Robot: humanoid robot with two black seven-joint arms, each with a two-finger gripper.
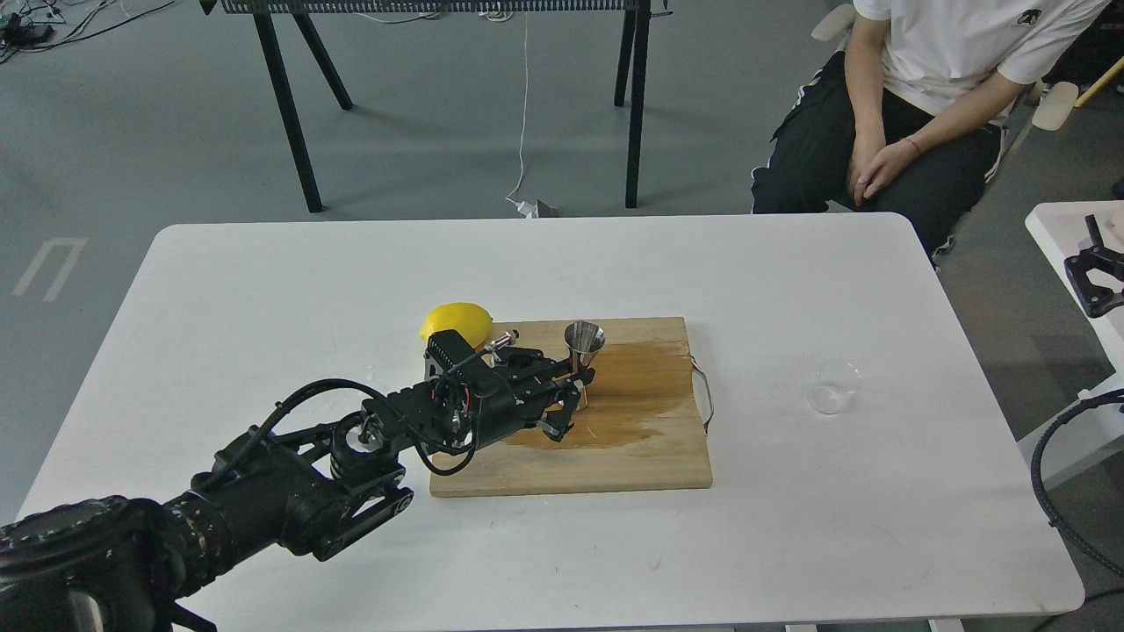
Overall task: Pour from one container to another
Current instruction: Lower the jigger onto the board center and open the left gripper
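Observation:
The shiny steel jigger (584,341) stands upright over the wooden cutting board (615,456), its open cone facing up. My left gripper (575,391) reaches in from the left and is starting to open around the jigger's lower half. The clear round cup (832,386) sits upright by itself on the white table, to the right of the board and well away from the jigger. A black two-pronged part, probably my right gripper (1091,283), shows at the right edge over a side table, partly cut off, so its state is unclear.
A yellow lemon (457,322) lies just off the board's back left corner, behind my left wrist. A dark wet stain (632,395) covers the board's middle, and a wire handle (703,395) sticks out on its right side. A person (922,96) sits beyond the table's far right corner.

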